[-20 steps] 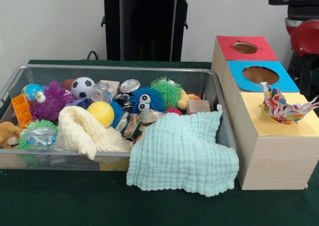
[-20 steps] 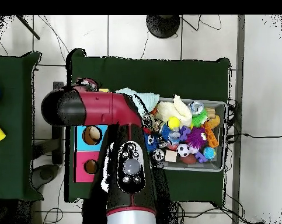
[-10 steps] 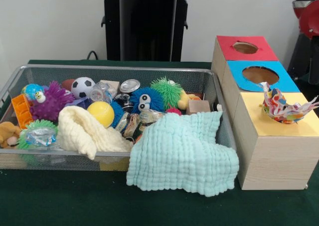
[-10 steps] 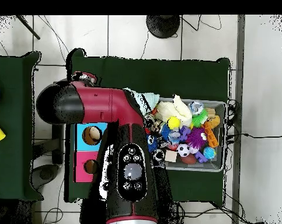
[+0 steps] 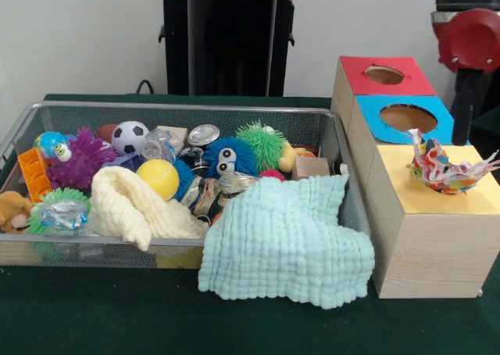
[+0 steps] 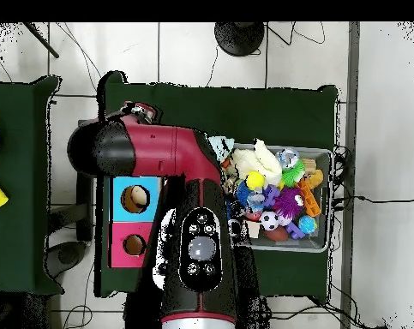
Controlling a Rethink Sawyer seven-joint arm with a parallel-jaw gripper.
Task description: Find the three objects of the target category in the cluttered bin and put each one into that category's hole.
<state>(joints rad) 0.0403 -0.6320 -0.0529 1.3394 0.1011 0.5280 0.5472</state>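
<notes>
A multi-coloured cloth lies crumpled on top of the yellow box, over its hole, with nothing holding it. A mint cloth hangs over the front right rim of the wire bin. Inside the bin, a cream cloth lies at the front left. The gripper's red joint and black finger show at the top right, above the boxes. From overhead the red arm covers the yellow box. The gripper shows in the front view.
The blue box and the red box stand behind the yellow one, their holes open. The bin also holds a soccer ball, a yellow ball, fuzzy toys, a wooden block and several small items.
The arm's red joint has shifted at the right edge of the front view, and from overhead the arm has swung slightly towards the bin. The cloths and bin contents have not moved.
</notes>
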